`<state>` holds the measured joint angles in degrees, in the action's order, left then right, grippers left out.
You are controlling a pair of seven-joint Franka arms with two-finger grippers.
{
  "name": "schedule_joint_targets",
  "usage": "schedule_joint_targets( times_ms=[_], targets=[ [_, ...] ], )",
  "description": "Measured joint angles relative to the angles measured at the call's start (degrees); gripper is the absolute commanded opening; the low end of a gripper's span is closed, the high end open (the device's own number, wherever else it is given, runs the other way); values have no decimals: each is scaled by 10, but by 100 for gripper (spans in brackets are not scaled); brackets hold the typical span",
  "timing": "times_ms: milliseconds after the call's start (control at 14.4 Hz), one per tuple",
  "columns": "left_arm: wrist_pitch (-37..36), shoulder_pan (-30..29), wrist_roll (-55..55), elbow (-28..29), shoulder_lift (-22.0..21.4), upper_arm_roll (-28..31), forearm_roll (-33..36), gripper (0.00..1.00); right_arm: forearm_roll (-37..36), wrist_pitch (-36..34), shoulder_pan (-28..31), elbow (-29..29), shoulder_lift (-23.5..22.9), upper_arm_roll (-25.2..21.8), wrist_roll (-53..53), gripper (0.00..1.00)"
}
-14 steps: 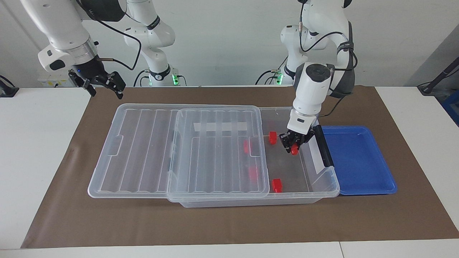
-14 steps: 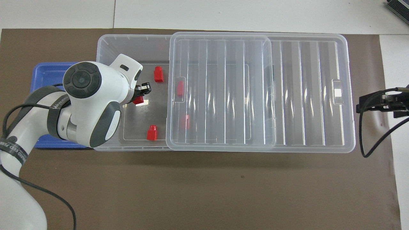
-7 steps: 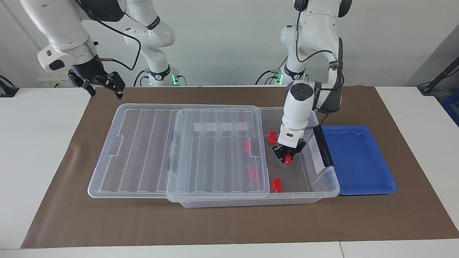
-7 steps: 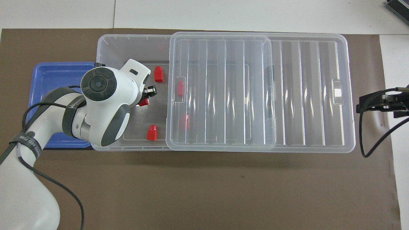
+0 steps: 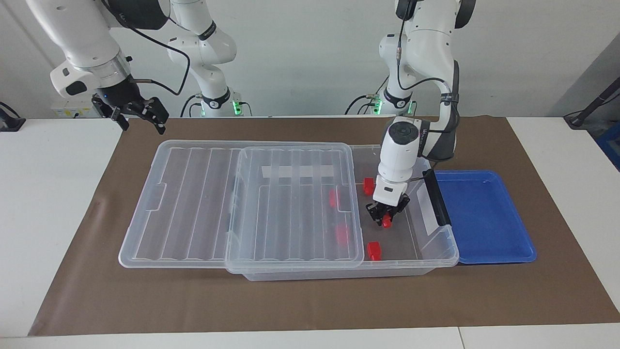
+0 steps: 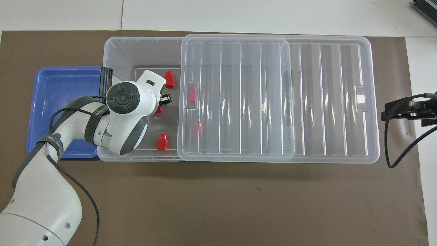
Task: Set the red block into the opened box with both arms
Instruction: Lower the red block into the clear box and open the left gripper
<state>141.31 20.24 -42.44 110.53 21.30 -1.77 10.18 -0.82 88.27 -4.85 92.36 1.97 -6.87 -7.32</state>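
My left gripper [image 5: 386,218] is down inside the uncovered end of the clear box [image 5: 451,252], shut on a small red block [image 5: 386,222] that hangs close to the box floor. From overhead the arm's wrist hides most of that gripper [image 6: 161,105], and only a corner of the held block [image 6: 158,110] shows. The ribbed lid [image 5: 290,203] is slid toward the right arm's end and overhangs the box there. My right gripper [image 5: 143,123] waits open and empty, raised over the mat's edge at that end [image 6: 392,112].
Two loose red blocks [image 5: 368,186] [image 5: 373,250] lie on the open floor of the box, and two more [image 5: 333,198] [image 5: 342,234] show through the lid. A black handle bar [image 5: 437,198] lies along the box's end wall. Beside it sits a blue tray [image 5: 484,218].
My left gripper has come down into the box with the red block, moving a little toward the lid. The right arm has stayed where it was.
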Motion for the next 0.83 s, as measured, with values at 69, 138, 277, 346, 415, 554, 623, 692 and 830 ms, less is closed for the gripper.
schedule_joint_targets(
  times_ms=[69,138,277,346,415,554,623,692,830],
  targets=[
    [3,0,0,3,2,0,6,0,0,0,0,0,0,0,0,100],
    [6,0,-1,4,4,0,12,8,0,0,0,0,0,0,0,100],
    [7,0,-2,4,4,0,16,100,0,0,0,0,0,0,0,100],
    [7,0,-2,4,4,1,18,100,0,0,0,0,0,0,0,100],
    [7,0,-2,4,4,1,19,100,0,0,0,0,0,0,0,100],
    [7,0,-2,4,4,2,20,100,0,0,0,0,0,0,0,100],
    [7,0,-2,4,4,2,20,100,0,0,0,0,0,0,0,100],
    [7,0,-3,3,4,3,20,100,0,0,0,0,0,0,0,99],
    [8,0,-4,-1,4,3,20,100,0,0,0,0,0,0,0,77]
  ],
)
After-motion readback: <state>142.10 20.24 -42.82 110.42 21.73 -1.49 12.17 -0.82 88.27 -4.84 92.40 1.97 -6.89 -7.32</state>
